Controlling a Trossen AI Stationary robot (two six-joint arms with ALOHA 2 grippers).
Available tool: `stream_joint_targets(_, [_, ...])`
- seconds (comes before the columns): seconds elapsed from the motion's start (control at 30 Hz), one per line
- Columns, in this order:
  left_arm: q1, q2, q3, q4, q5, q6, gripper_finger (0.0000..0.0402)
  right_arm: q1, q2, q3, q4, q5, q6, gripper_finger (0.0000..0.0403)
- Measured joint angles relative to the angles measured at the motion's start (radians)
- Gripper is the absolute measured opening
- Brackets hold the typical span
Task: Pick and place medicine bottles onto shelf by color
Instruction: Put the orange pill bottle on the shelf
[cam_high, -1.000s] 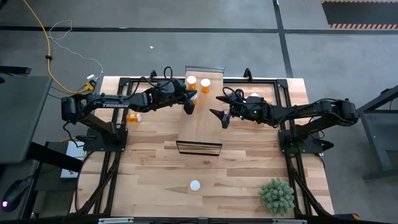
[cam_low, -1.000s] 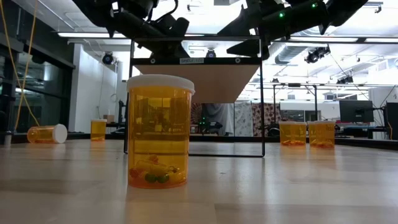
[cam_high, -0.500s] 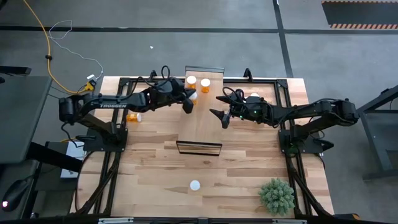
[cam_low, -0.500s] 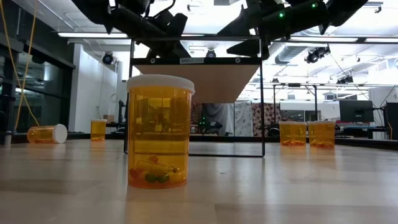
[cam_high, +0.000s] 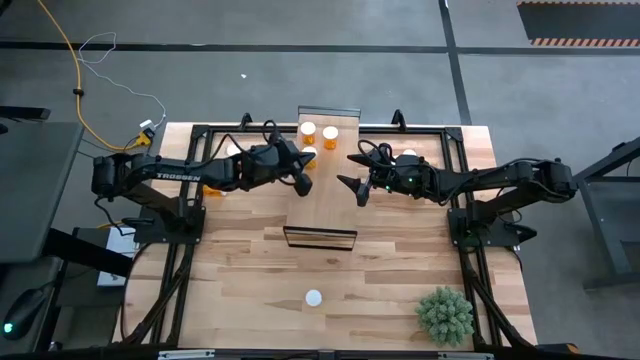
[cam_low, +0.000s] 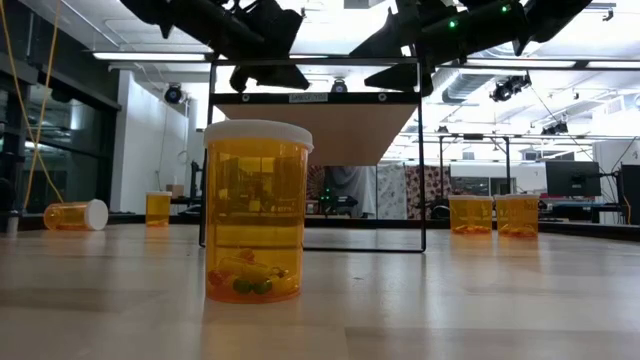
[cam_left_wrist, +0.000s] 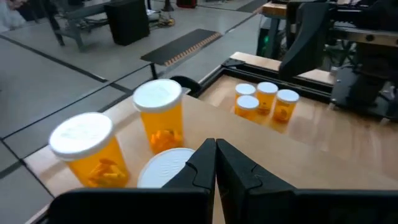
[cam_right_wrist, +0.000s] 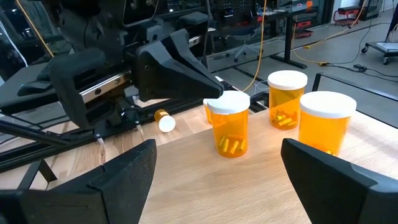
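The shelf is a light-wood board on a thin dark frame in the table's middle. Three orange medicine bottles with white caps stand on its far end: two at the far edge and a third nearer. My left gripper hovers just on the near side of the third bottle, fingers shut, touching nothing. My right gripper hangs open over the shelf's right side, facing the same three bottles. Its jaws are empty.
One bottle lies on its side on the table left of the shelf. Others stand right of it behind my right arm. A lone bottle stands toward the near edge, and a small green plant sits at the near right corner.
My left gripper has drawn back from the third shelf bottle toward the table's near edge and risen a little. The bottle stays standing on the shelf. My right arm has kept still.
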Motion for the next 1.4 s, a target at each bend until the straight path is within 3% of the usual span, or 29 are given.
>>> stream_joint_targets(0.27, [0.057,0.042,0.003,0.012,0.066,-0.039,0.0000,0.000,0.000,0.000,0.000,0.000,0.003,0.0337])
stream_joint_targets(0.73, [0.055,0.065,0.002,0.086,0.069,-0.039,0.0000,0.000,0.000,0.000,0.000,0.000,-0.002,0.0337])
stream_joint_targets(0.9, [0.054,0.065,0.002,0.124,0.126,-0.038,0.0000,0.000,0.000,0.000,0.000,0.000,-0.002,0.0337])
stream_joint_targets(1.4, [0.067,0.086,0.003,0.092,0.148,-0.035,0.0000,0.000,0.000,0.000,0.000,0.000,-0.001,0.0337])
